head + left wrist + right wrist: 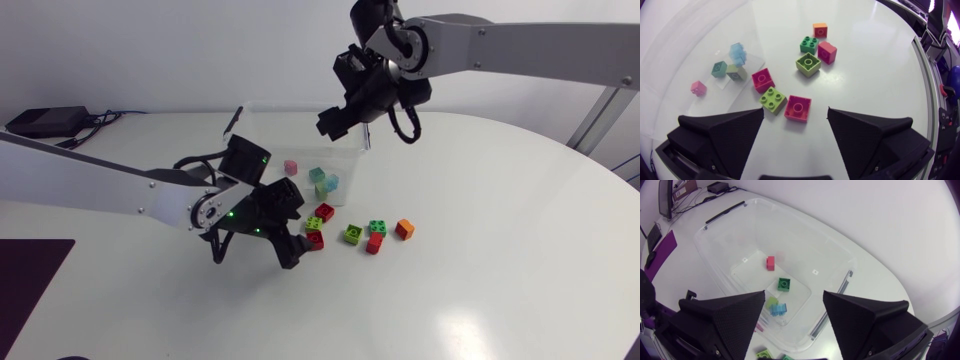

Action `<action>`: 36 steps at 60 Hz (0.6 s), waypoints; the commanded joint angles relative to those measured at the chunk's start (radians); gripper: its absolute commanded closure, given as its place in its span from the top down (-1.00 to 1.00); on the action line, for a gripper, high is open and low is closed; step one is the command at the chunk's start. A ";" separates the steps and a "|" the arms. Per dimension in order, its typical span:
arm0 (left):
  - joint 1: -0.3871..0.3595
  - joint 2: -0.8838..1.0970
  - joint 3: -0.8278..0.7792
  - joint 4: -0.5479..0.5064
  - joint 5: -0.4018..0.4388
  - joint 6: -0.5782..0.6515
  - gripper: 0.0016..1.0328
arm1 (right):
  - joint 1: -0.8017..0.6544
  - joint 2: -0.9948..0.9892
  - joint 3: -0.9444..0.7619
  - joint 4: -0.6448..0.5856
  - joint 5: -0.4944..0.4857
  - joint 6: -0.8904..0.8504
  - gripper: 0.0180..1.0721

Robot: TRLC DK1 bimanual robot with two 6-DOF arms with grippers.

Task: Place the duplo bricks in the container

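Your left gripper hangs low with its jaws wide. A red brick sits studs down on the table between the fingertips, touching neither. A lime brick lies just beside it, and five more bricks are scattered ahead, only one of those studs up. Your right gripper, also spread wide and empty, hovers over the clear container. Its long axis runs left to right across the table, and four bricks lie inside, among them a pink one.
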 commanded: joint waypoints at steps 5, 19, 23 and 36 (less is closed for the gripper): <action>-0.012 0.053 -0.003 0.008 -0.003 0.048 0.69 | -0.007 -0.153 -0.109 -0.012 0.004 -0.006 0.80; -0.001 0.095 -0.016 0.010 -0.002 0.098 0.69 | -0.039 -0.393 -0.414 0.047 -0.042 -0.029 0.87; 0.000 0.115 -0.006 0.013 -0.003 0.106 0.69 | -0.050 -0.442 -0.494 0.062 -0.065 -0.037 0.88; 0.002 0.145 0.020 0.002 -0.002 0.130 0.38 | -0.115 -0.565 -0.727 0.128 -0.132 -0.054 0.90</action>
